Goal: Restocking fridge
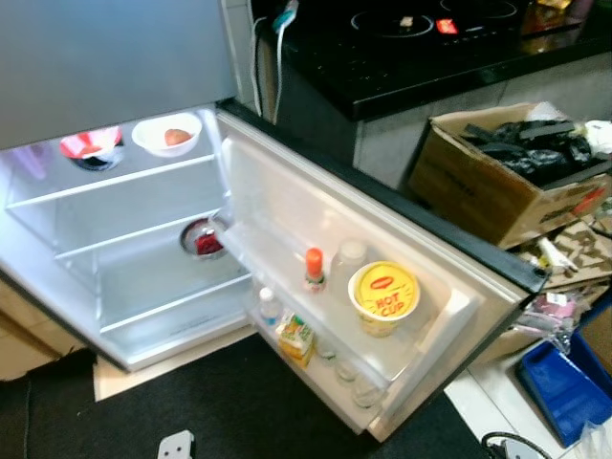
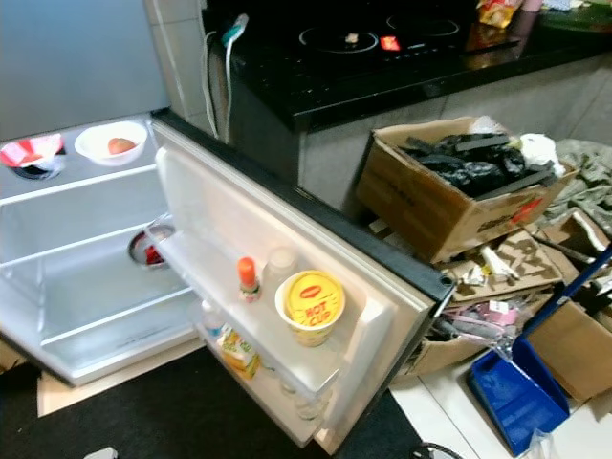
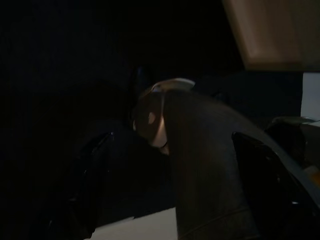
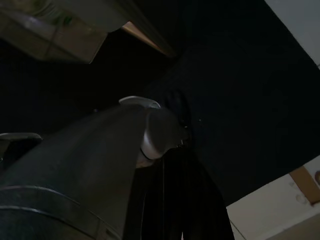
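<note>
The white fridge (image 1: 143, 287) stands open before me, its glass shelves mostly bare. On the top shelf, at about ten o'clock in my head view, sit a white bowl holding something orange-brown (image 1: 167, 135) and a pink-rimmed dish (image 1: 91, 146); a small round steel bowl with red contents (image 1: 203, 238) sits on the middle shelf near the hinge. The open white door (image 1: 316, 220) swings toward four o'clock, and its rack carries a yellow "Hot Cup" noodle tub (image 1: 383, 297), an orange-capped sauce bottle (image 1: 314, 269), a small clear bottle (image 1: 271, 307) and a yellow-green juice carton (image 1: 296, 339).

Both my arms hang low in shadow; from the dark wrist views I cannot tell whether my left claw or my right claw is released or clenched, nor that either carries anything.

Beyond the door, at two o'clock, an open brown cardboard box of black items (image 2: 449, 191) rests on other cardboard boxes below the black stove tabletop (image 2: 382, 48), with a blue dustpan (image 2: 512, 397) at five o'clock.

I judge the step is fetching stock. To do it well, I should turn clear of the door's edge and load the bare shelves first.
</note>
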Robot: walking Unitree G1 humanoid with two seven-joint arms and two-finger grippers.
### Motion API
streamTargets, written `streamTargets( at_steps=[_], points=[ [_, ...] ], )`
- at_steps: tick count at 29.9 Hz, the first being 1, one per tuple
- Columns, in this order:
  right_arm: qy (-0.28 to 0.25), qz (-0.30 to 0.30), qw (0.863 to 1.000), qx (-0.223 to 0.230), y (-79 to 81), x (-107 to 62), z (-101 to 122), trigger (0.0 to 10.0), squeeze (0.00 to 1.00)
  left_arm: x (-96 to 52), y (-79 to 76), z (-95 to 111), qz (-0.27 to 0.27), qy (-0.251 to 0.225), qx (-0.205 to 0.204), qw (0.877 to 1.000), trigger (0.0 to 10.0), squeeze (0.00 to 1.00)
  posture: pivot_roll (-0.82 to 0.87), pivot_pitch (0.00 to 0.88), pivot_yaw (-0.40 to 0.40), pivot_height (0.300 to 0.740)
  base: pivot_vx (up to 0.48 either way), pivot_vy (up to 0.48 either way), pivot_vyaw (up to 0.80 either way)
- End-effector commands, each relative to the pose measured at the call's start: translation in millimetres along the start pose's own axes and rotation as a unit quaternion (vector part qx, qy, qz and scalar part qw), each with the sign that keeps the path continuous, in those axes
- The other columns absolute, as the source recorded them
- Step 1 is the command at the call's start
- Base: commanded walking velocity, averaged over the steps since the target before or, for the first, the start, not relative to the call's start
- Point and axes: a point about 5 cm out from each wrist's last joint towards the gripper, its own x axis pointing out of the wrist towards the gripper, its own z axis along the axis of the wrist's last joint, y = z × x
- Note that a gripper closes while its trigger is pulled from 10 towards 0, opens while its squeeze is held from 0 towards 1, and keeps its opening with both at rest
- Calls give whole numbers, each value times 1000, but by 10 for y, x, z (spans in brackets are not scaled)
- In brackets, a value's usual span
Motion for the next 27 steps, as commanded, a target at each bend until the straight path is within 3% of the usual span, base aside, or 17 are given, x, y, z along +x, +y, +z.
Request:
streamTargets(
  at_steps=[1, 9, 15, 19, 27],
  points=[
    [14, -7, 1000, 9, -34, -33, -104, 10000, 0, -36, 46, -114, 9, 21, -5, 1000, 10000, 0, -89, 117, 3, 740, -390, 0, 0],
    [14, -7, 1000, 9, -32, -32, -105, 10000, 0, -39, 49, -121, 11, 21, -8, 1000, 10000, 0, -88, 120, 2, 740, -410, 0, 0],
    [13, -6, 1000, 8, -28, -28, -91, 10000, 0, -41, 53, -86, 6, 5, -12, 1000, 10000, 0, -90, 119, 0, 740, 0, 0, 0],
    [13, -6, 1000, 8, -31, -29, -90, 10000, 0, -45, 46, -109, -7, 21, 9, 1000, 10000, 0, -91, 118, -2, 740, 0, -432, 0],
    [14, -6, 1000, 10, -30, -31, -102, 10000, 0, -64, 101, -124, 21, 17, -7, 1000, 10000, 0, -90, 120, -2, 740, 0, -189, 0]
  ],
)
